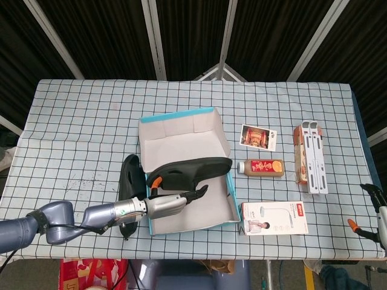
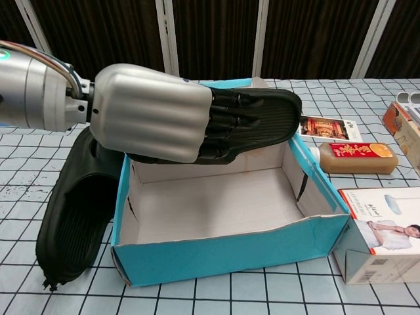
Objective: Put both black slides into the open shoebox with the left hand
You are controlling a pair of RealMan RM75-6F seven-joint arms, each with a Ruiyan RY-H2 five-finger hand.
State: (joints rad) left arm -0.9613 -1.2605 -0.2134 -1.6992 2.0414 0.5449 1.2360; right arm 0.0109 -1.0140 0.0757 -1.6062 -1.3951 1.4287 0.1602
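Left hand [image 2: 154, 113] gripping one black slide [image 2: 262, 121] above the open shoebox [image 2: 230, 252], second black slide [image 2: 75, 210] on the table just beside the box's left wall, right hand [image 1: 378, 208] at table edge, state unclear

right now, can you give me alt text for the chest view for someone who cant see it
The robot's left hand holds a black slide over an open blue shoebox, whose inside is bare. The second black slide lies on the checked table left of the box; a bottle and cartons sit right.
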